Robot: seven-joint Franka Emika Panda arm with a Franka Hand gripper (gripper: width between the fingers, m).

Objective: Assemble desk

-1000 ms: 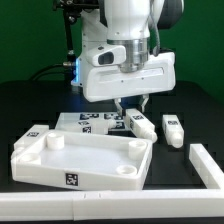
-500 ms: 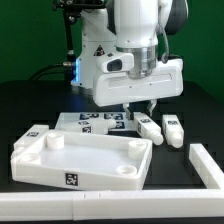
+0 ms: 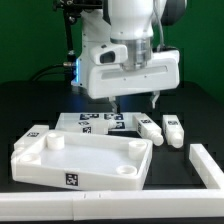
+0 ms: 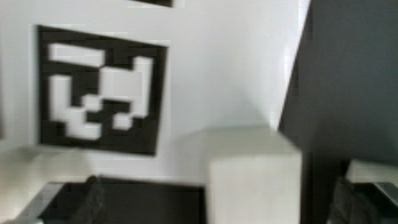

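While agape and empty above the marker board (image 3: 88, 121), tool (image 3: 135, 102); black-and-white-tagged legs (image 3: 150, 128) beside it.

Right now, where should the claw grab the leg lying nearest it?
Probably the leg at its middle, from straight above, squeezing across its narrow width: it lies flat, its long sides are straight and parallel, and a gap separates it from the next leg.

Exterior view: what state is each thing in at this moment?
Gripper: open, empty, above the table.
Desk panel: lying rim up, no legs fitted.
Nearer leg: lying loose beside the panel.
Outer leg: lying loose, apart from the nearer one.
Marker board: flat behind the panel.
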